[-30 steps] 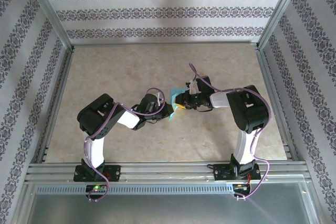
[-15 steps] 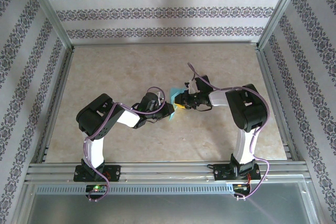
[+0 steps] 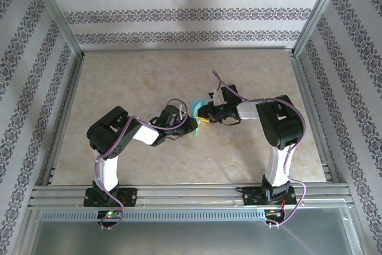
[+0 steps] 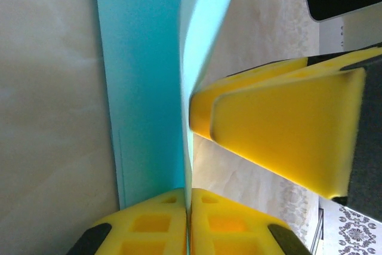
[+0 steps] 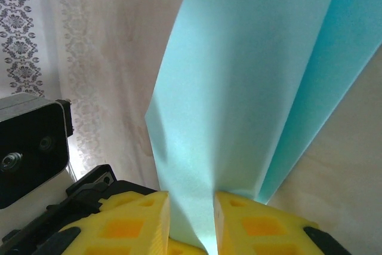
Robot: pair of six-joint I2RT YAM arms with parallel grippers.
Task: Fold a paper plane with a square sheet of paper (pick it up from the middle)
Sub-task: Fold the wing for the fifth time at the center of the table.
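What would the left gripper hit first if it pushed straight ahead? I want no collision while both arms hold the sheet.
Probably the right gripper: beyond the left gripper, shut on the paper plane, its yellow jaws stand close ahead, though depth is unclear.

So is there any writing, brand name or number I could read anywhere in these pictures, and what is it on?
None. The paper plane is plain light blue, with no print. The yellow pads of the grippers carry no marks. The walls show only a repeated floral pattern, not letters. The table is bare stone pattern.
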